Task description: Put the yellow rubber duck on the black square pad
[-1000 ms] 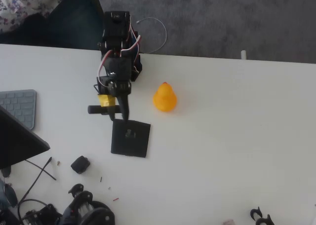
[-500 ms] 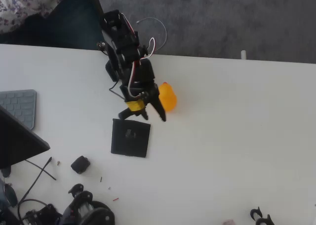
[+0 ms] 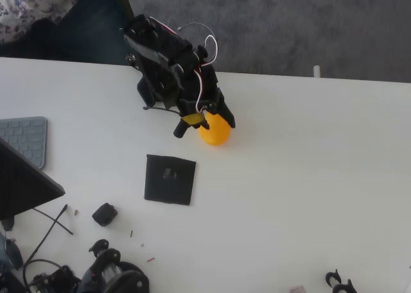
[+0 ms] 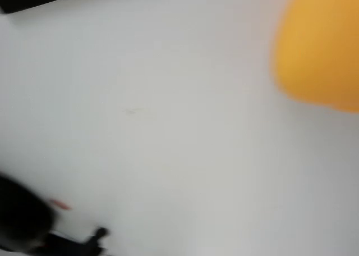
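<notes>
My pincer [image 3: 204,123] swung right off the black square pad [image 3: 170,178], now spread over the yellow rubber duck [image 3: 215,131].

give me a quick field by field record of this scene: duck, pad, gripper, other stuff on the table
duck: yellow rubber duck on the white table, off the pad, above and right of it in the overhead view; a blurred yellow mass at upper right in the wrist view
pad: black square pad, flat, nothing on it
gripper: gripper right over the duck's upper left side; open or shut cannot be told
task state: duck not yet on pad
other: grey keyboard at left edge; small black block below left of the pad
</notes>
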Available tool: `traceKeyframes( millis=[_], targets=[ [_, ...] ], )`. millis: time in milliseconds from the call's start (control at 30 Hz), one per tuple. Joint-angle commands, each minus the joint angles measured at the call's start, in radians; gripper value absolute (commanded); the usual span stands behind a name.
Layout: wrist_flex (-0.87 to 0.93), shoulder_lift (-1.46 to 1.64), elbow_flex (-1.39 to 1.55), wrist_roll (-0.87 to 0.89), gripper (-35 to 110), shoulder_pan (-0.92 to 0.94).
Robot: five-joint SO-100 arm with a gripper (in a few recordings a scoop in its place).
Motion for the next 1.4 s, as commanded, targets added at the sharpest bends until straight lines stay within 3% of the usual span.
traceKeyframes(
  millis=[0,600,800,1133,1367],
  targets=[
    [0.049,0.011,-0.018,-0.003,29,-0.072],
    [0.144,0.009,0.043,-0.017,29,-0.084],
    [0.138,0.006,0.044,-0.043,29,-0.204],
    [-0.015,-0.216,0.063,-0.046,29,-0.215],
    [-0.026,-0.258,0.058,-0.048,29,-0.213]
  ],
)
